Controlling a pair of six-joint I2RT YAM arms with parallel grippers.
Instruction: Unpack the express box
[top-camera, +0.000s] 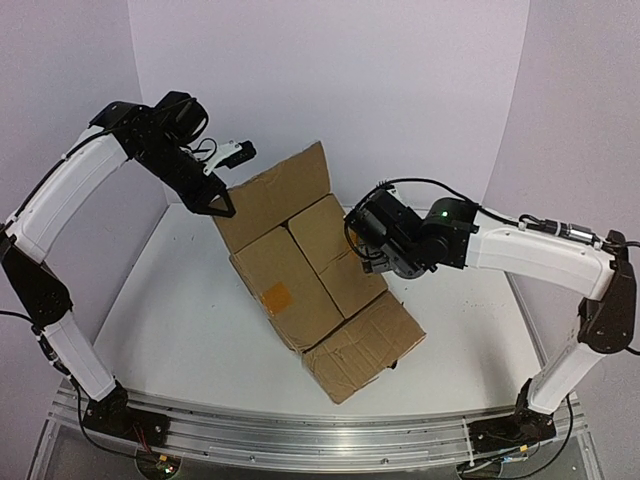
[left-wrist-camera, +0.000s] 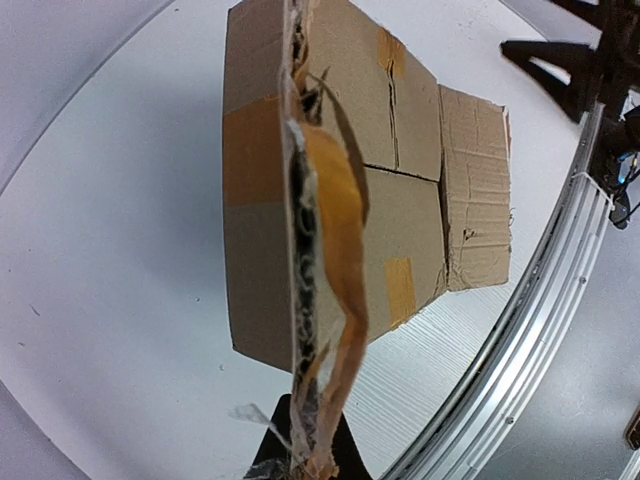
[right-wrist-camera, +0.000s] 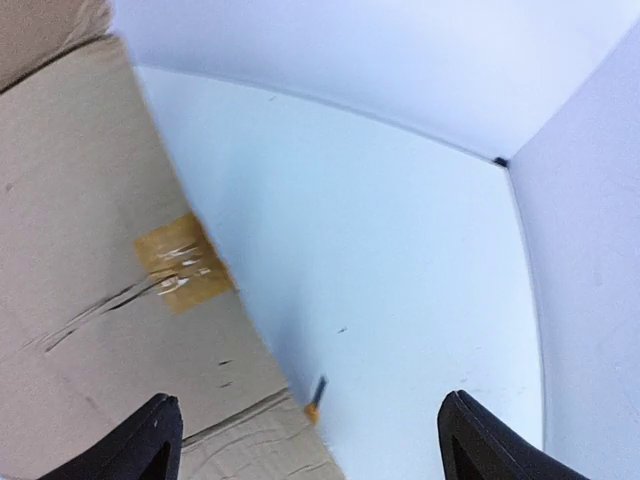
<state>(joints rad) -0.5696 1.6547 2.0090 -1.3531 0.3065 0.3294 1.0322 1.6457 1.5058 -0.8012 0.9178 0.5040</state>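
While the left gripper (top-camera: 215, 197) pinches the torn edge of one flap (left-wrist-camera: 305, 250), the express box (top-camera: 300, 270) hangs tilted from those fingers, far side raised and near end down on the table (top-camera: 180, 320). In the left wrist view the flap edge runs straight out from between the dark fingers (left-wrist-camera: 340, 455), with the box body spreading to either side. Right gripper (top-camera: 362, 245): fingers (right-wrist-camera: 150, 440) spread wide, nothing between the pads. The box fills the left-finger side of that gap and its edge slants down toward the middle; contact with either finger cannot be told. Step in hand, as judged: tape is already broken, flaps are splayed, and the box is being tipped by its flap to get at or shed its contents. No contents visible outside it. Next move likely calls for the right fingers to close on the box's side wall or a free flap, so the load is not carried by torn cardboard alone, which could rip further. Count: one box; two splayed flaps in the top view; three tan tape patches (left-wrist-camera: 400, 290) in the left wrist view; two grippers. One small orange-and-dark sliver (right-wrist-camera: 317, 397) sits just past the box edge, midway ahead of the right fingers, too small to identify.
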